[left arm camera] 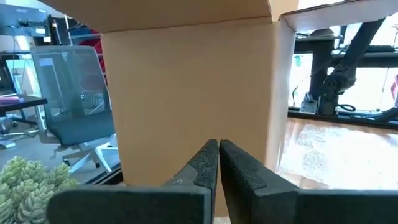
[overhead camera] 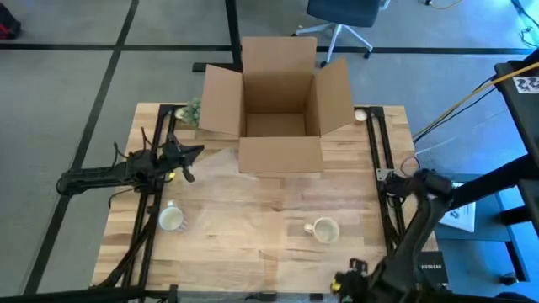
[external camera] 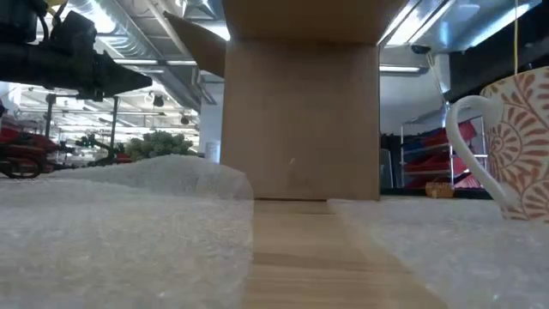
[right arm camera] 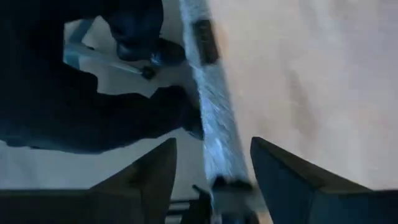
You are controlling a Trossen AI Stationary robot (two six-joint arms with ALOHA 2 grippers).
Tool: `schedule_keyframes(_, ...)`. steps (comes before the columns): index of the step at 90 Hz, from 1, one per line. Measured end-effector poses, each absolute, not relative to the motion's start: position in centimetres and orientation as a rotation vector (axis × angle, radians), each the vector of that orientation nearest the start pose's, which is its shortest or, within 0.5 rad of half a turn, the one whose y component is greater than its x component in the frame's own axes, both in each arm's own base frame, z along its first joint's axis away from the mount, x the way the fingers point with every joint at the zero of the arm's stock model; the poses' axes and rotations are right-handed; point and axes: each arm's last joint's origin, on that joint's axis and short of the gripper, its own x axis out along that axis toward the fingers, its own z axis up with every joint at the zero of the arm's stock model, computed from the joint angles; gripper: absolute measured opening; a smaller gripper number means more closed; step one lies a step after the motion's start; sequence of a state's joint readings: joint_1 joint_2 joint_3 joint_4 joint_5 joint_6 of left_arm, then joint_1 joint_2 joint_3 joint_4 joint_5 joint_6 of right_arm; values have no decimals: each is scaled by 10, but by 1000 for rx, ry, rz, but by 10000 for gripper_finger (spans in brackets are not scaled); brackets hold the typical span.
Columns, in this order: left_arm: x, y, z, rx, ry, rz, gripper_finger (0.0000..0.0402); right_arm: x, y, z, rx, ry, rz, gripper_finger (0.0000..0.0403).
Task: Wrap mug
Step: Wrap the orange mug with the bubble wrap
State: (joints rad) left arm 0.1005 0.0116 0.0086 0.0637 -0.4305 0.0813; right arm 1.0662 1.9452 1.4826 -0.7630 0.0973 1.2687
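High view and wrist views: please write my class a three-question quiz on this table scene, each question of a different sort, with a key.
1. True or false: the cardboard box at the far edge of the table has its flaps open.
2. The patterned mug stands nearer which arm? A: the left arm. B: the right arm.
3. Fill in the gaps: the fingers of the left gripper are ____, while those of the right gripper are ____.

Key: 1 true. 2 B. 3 shut, open.
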Motion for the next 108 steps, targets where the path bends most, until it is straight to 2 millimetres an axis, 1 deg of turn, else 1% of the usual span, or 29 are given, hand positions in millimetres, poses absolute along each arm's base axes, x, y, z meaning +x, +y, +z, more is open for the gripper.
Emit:
schedule_keyframes(4,93,22,171,69,-39,532,0,199,350,195,333,1322,59,174)
schedule_keyframes(12,93,22,172,66,-40,533,0,210,354,180,243,1342,29,166)
schedule_keyframes(21,93,22,171,66,-39,533,0,220,354,170,176,1358,-4,163)
schedule_keyframes(27,93,22,172,67,-39,533,0,222,351,162,134,1386,-40,163)
schedule_keyframes(35,93,22,171,67,-39,533,0,225,349,154,120,1411,-63,163)
schedule_keyframes(42,93,22,172,63,-40,532,0,227,349,152,131,1420,-51,163)
schedule_keyframes(57,93,22,172,65,-40,532,0,229,356,148,148,1446,51,163)
schedule_keyframes(71,93,22,172,72,-38,533,0,228,358,148,154,1437,53,163)
schedule_keyframes(79,93,22,172,58,-42,533,0,228,359,144,146,1442,49,163)
schedule_keyframes(88,93,22,172,61,-41,533,0,228,358,144,145,1443,48,160)
schedule_keyframes(93,93,22,171,60,-41,533,0,228,359,144,152,1447,49,151)
schedule_keyframes(98,93,22,172,57,-42,533,0,231,358,144,165,1453,49,133)
schedule_keyframes(108,93,22,171,51,-43,533,0,233,357,144,188,1471,49,74)
